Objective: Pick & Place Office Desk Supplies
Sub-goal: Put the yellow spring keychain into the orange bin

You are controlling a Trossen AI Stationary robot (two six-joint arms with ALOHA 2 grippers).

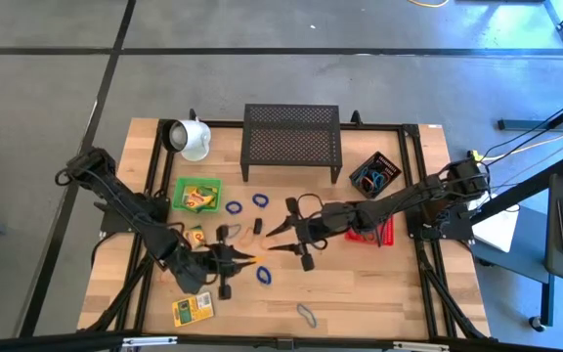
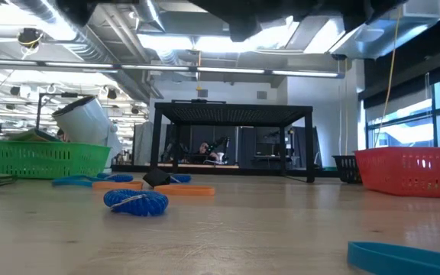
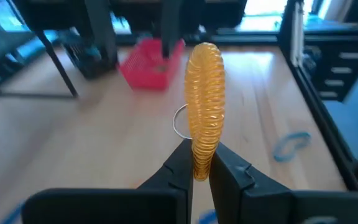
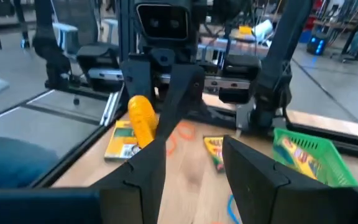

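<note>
Orange coiled band [image 3: 204,106] pinched at its lower end in the nearly closed left pincer [image 3: 202,167], lifted above the worktop [image 1: 379,293] near the green basket [image 1: 195,195]; right pincer [image 1: 280,238] parted and empty, facing it close by.

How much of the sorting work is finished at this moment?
Partly done: crayon boxes lie in the green basket and bands in the black bin. The left gripper holds an orange coiled band. Blue bands, a grey one and a crayon box remain.
</note>
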